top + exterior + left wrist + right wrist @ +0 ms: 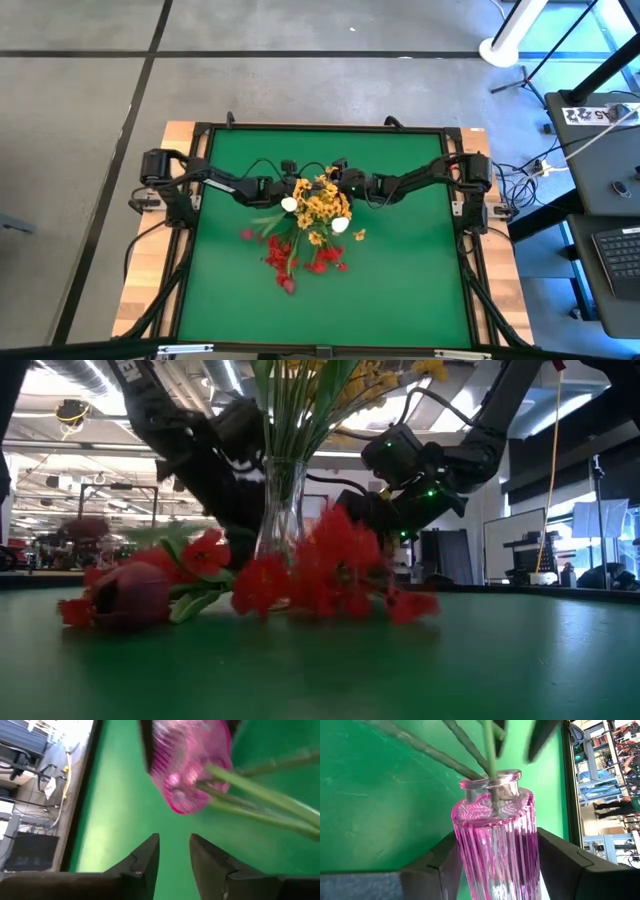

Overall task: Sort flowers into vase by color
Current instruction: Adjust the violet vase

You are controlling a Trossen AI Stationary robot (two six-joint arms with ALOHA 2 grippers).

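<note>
Pink ribbed glass vase (497,845) stands upright near the middle of my green felt table (400,280), and my right gripper (497,870) has it between its two dark fingers, one on each side of the body, pressed against the glass as far as I can tell from the wrist camera. Thin green stems (470,750) already sit in its neck, carrying the yellow blossom clusters (322,205) and at least two white tulip buds (341,225) above it.

My left gripper (174,851) hovers just beside the vase mouth with its fingers a little apart and nothing between them; it looks to have let go of a stem. The red blossom clusters (335,565) and one dark pink-maroon bud (128,598) lie flat on the felt in front of the vase, not yet sorted.

My worry is the vase. It is tall, narrow and top-heavy with stems, so if the right fingers slacken or pull sideways it could tip onto the red flowers. The left fingers are also close enough to the stems to snag one on the way out and drag it from the neck.
</note>
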